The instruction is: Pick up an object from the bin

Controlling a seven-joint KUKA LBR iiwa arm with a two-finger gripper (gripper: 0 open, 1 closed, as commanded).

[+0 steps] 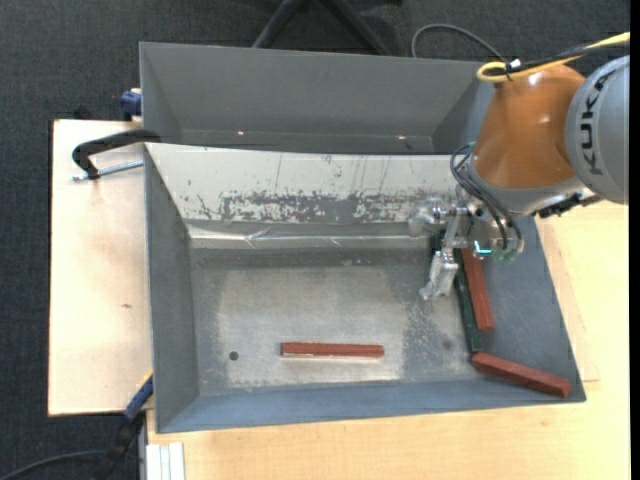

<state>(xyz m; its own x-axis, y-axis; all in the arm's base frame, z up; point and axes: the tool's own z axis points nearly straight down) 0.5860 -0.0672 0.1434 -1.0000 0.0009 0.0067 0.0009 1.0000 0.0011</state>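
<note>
Bin (170, 298) of grey metal is seen with a nearly bare floor. Over its right side the arm's orange-covered wrist (525, 128) is held. Three red-brown bars are left inside: a floor bar (332, 350) laid flat near the front, a corner bar (520, 373) at the front right, and a wall bar (478, 290) propped along the right wall beside a dark green strip (466, 318). The claw (443, 268) is placed just beside the wall bar; whether it is released or clenched cannot be told. Nothing is seen gripped, so the pick is judged not yet made, with grasping and lifting left.
</note>
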